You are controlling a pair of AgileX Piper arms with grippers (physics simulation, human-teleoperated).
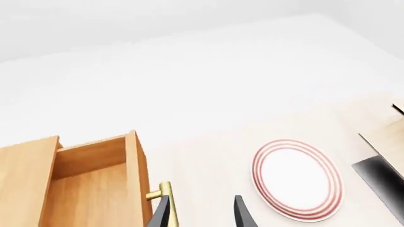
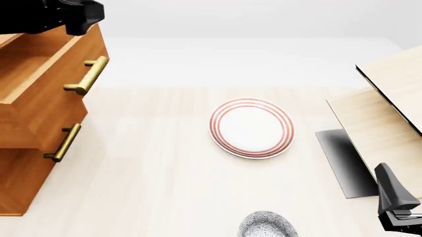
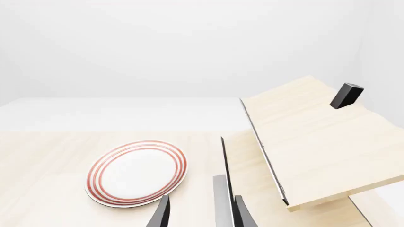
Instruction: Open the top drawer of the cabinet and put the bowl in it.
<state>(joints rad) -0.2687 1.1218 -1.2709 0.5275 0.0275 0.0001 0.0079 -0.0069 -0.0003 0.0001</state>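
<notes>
The top drawer (image 2: pixel 46 74) of the cabinet (image 2: pixel 29 143) at the far left stands pulled out. The left hand (image 1: pixel 202 213) hangs just beside its brass handle (image 2: pixel 89 75), fingers spread and holding nothing. The bowl (image 2: pixel 267 225) sits on the table (image 2: pixel 151 168) at the near edge, nearer than the plate (image 2: pixel 252 127). The right hand (image 3: pixel 200 213) at the near right is spread too.

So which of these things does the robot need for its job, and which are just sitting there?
Needed for the job:
- top drawer, already pulled open
- cabinet
- bowl, near the table's front edge

Just sitting there:
- plate with red rings, mid-table
- pale wood structure on the right
- lower drawer
</notes>
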